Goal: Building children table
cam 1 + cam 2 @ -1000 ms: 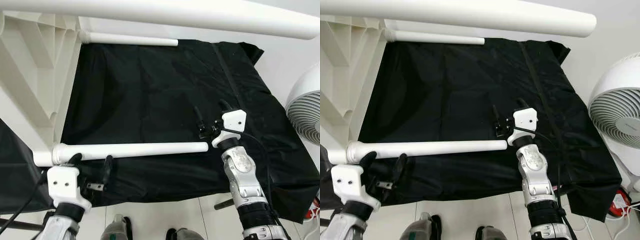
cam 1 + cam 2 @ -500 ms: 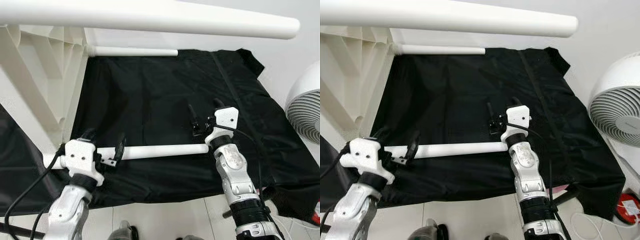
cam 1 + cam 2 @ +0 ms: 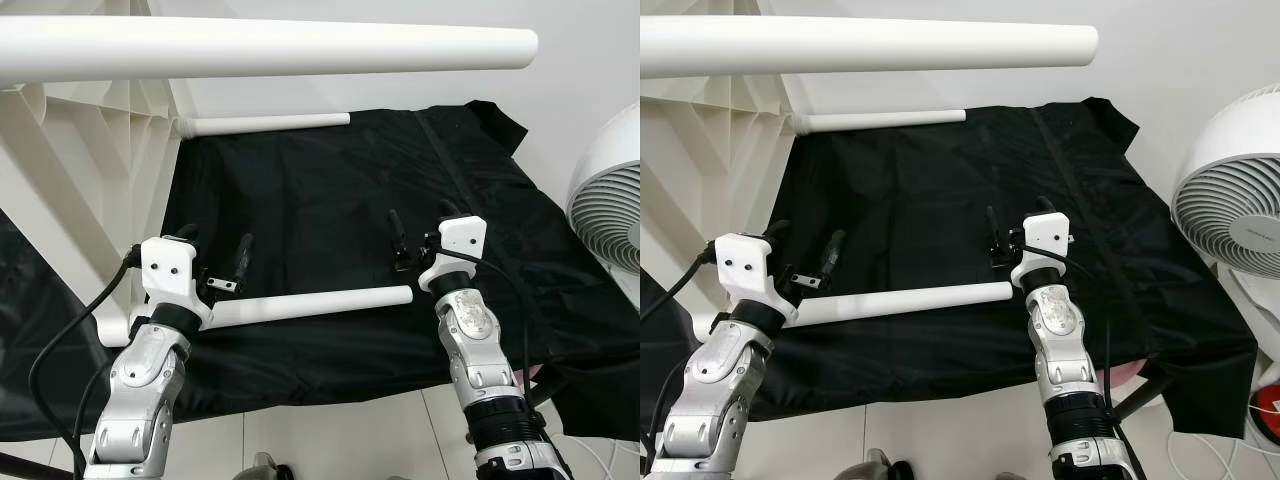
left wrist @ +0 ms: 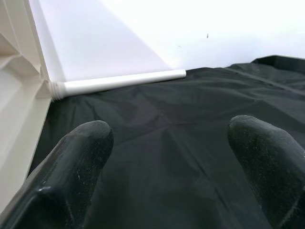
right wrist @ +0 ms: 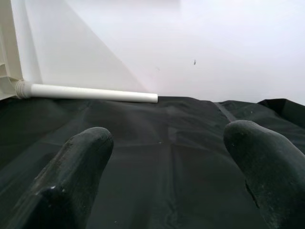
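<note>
A white children's table lies on its side, its ribbed underside (image 3: 90,170) at the left and its round legs pointing right. The near leg (image 3: 310,302) lies low over a black cloth (image 3: 300,200). The far leg (image 3: 265,123) (image 4: 119,82) (image 5: 90,93) runs along the back, and a third leg (image 3: 270,48) crosses overhead. My left gripper (image 3: 215,250) (image 4: 169,131) is open just above the near leg, close to its socket, holding nothing. My right gripper (image 3: 420,222) (image 5: 169,136) is open just past that leg's free end, also holding nothing.
A white floor fan (image 3: 1230,210) stands at the right beside the cloth. White tiled floor (image 3: 340,435) shows at the near edge of the cloth. A white wall (image 5: 190,43) closes the back.
My left gripper has risen from the near side of the near leg's socket end to just above the leg. The right gripper has kept its place by the free end. The camera has shifted.
</note>
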`<state>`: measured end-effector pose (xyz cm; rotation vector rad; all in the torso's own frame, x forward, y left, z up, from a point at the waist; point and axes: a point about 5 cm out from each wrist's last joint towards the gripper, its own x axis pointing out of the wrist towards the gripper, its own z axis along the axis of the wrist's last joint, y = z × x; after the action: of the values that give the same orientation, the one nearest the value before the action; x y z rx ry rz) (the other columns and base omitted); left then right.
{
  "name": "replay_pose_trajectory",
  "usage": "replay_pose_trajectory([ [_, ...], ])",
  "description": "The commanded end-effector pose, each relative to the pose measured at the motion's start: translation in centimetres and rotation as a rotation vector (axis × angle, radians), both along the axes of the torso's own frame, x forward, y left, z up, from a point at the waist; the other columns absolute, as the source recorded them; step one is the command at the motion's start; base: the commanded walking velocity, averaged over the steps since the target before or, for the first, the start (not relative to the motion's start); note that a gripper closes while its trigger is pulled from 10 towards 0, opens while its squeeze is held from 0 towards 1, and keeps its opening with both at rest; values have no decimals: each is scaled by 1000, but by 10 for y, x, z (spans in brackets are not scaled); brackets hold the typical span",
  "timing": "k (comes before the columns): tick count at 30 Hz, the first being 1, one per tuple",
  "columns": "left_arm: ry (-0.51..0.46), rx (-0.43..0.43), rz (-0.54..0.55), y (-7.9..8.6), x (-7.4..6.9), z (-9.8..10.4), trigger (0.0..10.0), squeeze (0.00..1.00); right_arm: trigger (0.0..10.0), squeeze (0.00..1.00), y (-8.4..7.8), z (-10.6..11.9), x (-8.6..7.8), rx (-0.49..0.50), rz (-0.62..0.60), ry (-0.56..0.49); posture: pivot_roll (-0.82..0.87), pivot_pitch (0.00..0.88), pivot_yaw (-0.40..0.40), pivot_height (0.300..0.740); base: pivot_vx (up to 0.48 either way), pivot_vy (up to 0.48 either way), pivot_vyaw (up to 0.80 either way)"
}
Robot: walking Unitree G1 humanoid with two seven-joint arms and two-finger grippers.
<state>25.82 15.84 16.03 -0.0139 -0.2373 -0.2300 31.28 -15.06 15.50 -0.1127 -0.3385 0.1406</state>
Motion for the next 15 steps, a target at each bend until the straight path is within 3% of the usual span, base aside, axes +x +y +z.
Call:
replay_pose_trajectory([
  [1,7,-13,11,4,4,-4,10000,0,10000,0,6,-7,-2,8,5,26,-28,56,63,740,0,0,0],
  [5,2,-50,62,8,9,-5,10000,0,10000,0,10,-6,-2,15,7,25,-31,54,61,740,0,0,0],
  [15,-14,-25,126,13,10,-3,10000,0,10000,0,11,-5,3,7,16,19,-10,37,47,740,0,0,0],
])
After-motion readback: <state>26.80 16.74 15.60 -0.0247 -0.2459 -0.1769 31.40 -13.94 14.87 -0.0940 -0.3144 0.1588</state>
